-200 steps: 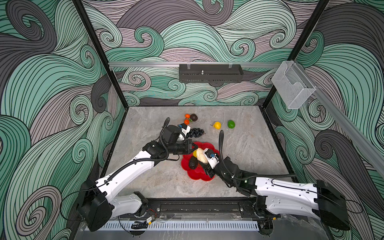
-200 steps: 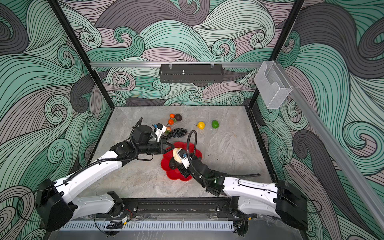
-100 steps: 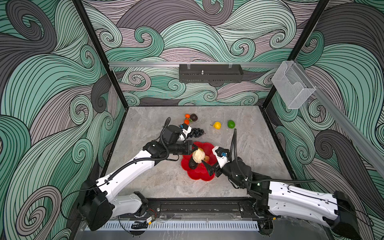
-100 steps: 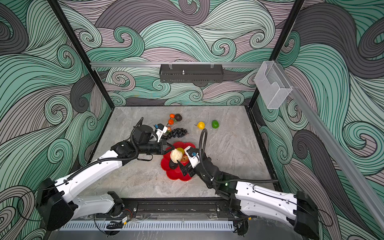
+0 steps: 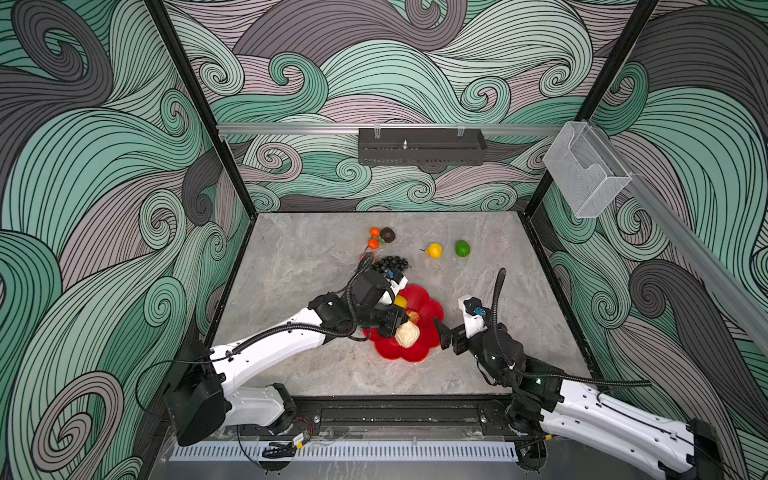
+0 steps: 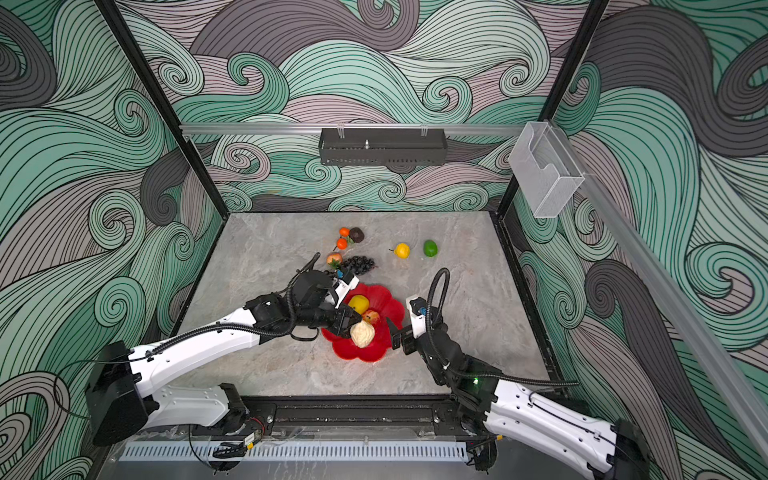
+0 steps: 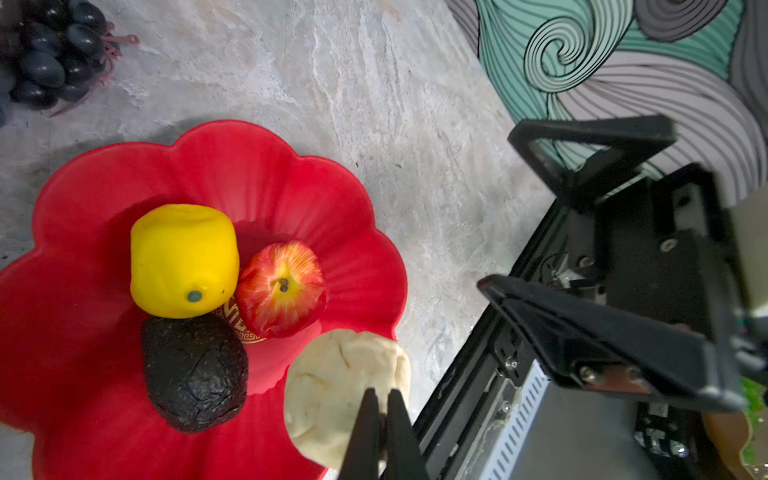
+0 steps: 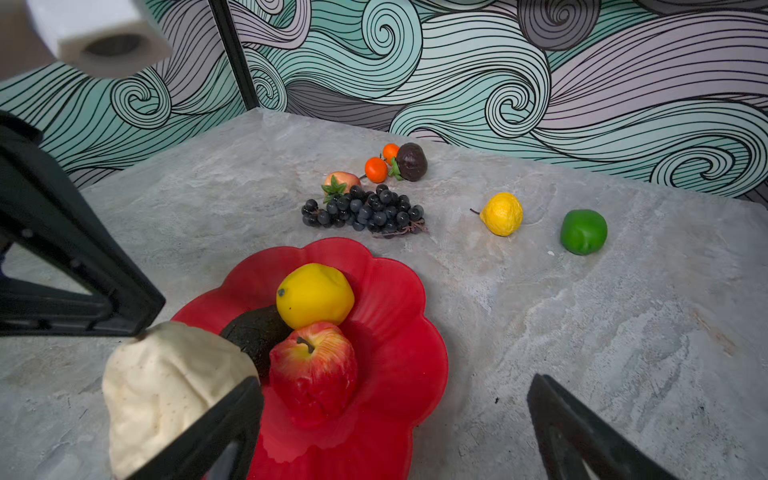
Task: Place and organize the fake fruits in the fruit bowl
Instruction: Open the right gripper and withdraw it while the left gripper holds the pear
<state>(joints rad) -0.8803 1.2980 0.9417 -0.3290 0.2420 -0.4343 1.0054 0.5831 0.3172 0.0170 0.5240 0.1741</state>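
Left pincer (image 7: 381,395), tips together, touches the cream pear (image 7: 340,382) at the red fruit bowl (image 7: 257,141) rim; right pincer (image 8: 395,384) gapes wide just beside it.

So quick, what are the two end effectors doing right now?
Left end effector: closed, tips against the cream pear; a grip cannot be told.
Right end effector: open, empty.
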